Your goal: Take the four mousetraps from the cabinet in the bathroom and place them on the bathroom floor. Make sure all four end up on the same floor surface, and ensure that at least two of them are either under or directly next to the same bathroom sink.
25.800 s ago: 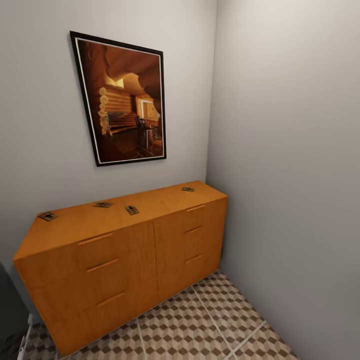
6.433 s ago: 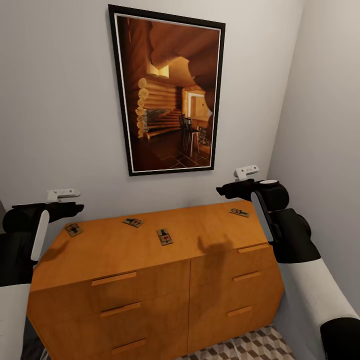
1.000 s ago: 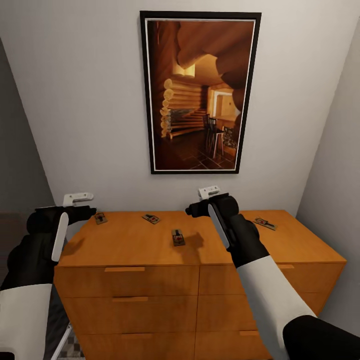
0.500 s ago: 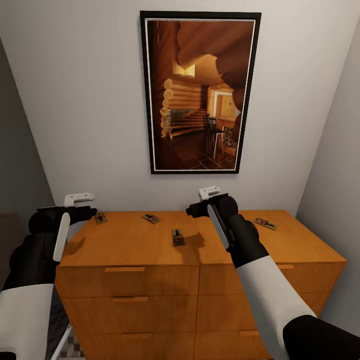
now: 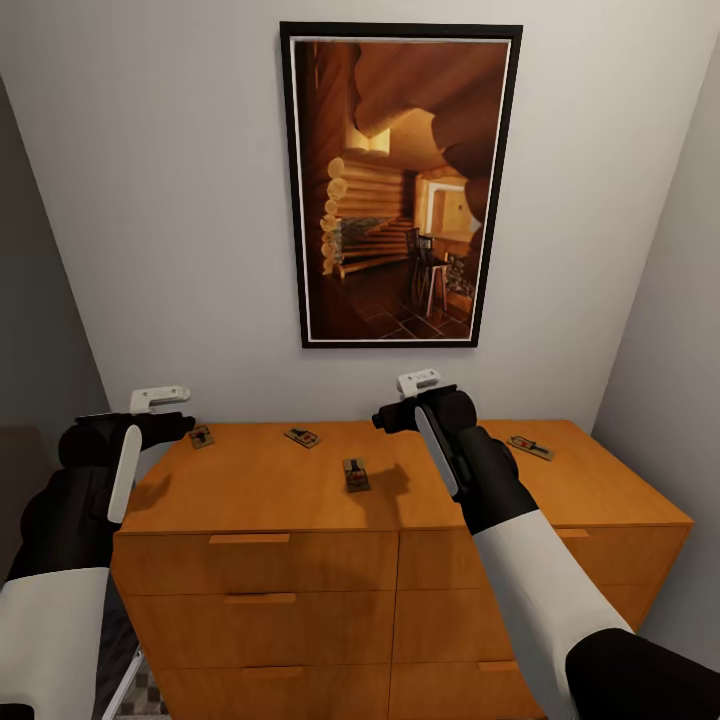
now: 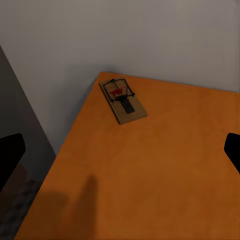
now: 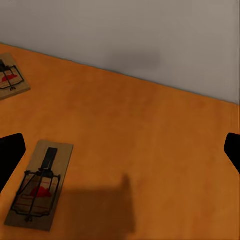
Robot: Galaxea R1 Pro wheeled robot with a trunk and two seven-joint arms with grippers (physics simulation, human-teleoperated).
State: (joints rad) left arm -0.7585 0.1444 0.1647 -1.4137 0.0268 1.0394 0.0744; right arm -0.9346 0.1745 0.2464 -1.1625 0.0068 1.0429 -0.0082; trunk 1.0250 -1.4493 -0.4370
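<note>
Facing a wide, low cabinet (image 5: 300, 600) of smooth orange-brown wood, flat-topped, with matching bar handles on its drawer fronts. Four mousetraps lying flat on its top, each a small tan wooden rectangle with dark wire parts: a far-left mousetrap (image 5: 201, 436) at the back left corner, a second mousetrap (image 5: 302, 437) near the wall, a middle mousetrap (image 5: 355, 474) nearer the front edge, and a right-hand mousetrap (image 5: 530, 446) well apart from the rest. Hovering above the top, left gripper (image 5: 186, 425) just beside the far-left mousetrap (image 6: 122, 101), black fingertips spread wide at the edges of the left wrist view, holding nothing. Right gripper (image 5: 378, 420) raised above and just behind the middle mousetrap (image 7: 40, 184), likewise wide open and empty, with red on the trap's catch plate. Hung on the plain pale wall above, a black-framed picture (image 5: 400, 185) of a log interior. Showing at the lower left, a sliver of cube-patterned floor (image 5: 142, 690).
</note>
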